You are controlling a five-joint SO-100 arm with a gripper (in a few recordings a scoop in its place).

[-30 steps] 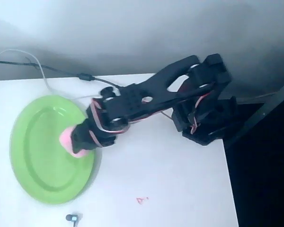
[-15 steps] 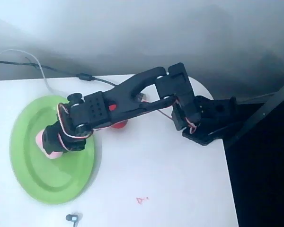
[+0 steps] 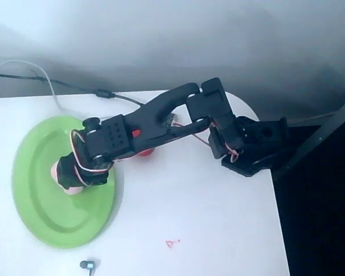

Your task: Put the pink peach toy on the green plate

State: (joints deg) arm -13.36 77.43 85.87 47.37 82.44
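The large light-green plate lies at the left of the white table in the overhead view. My black gripper hangs over the plate's right-hand inner part, pointing left. It is shut on the pink peach toy, whose pale pink side shows at the gripper's left and under its tip. Whether the peach touches the plate I cannot tell. A red toy peeks out from under the arm, just right of the plate.
Cables run along the table's back left edge. A small dark-and-silver object lies at the front, below the plate. A red mark is on the tabletop. The arm's base stands by the table's right edge.
The arm has stretched left, carrying the peach from the plate's right rim to over its inner part. In the last half second it hardly moved.
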